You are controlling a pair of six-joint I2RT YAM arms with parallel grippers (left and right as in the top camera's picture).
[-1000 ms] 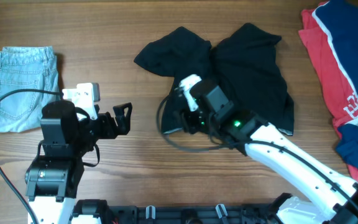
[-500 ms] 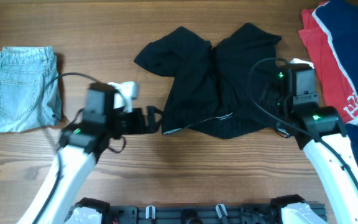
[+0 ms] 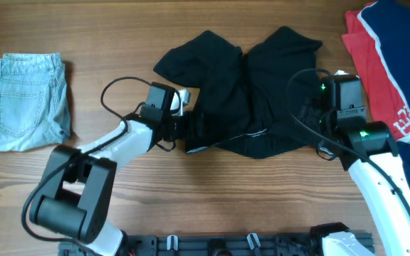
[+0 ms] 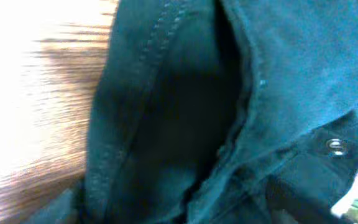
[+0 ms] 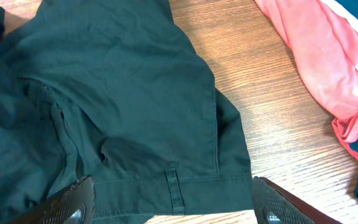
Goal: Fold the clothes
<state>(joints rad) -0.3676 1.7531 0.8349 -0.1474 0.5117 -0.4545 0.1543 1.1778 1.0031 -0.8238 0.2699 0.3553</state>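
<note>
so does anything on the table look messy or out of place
Yes: the black garment in the middle of the table lies crumpled, bunched into a ridge down its centre with uneven edges, not spread flat. The denim shorts at the left lie neat and flat. Nothing looks spilled or damaged.

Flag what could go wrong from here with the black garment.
1. The black garment lies bunched, so the left end effector at its edge may pinch several layers.
2. The right end effector, open over it, sits near the red garment; a wide swing could snag it.
</note>
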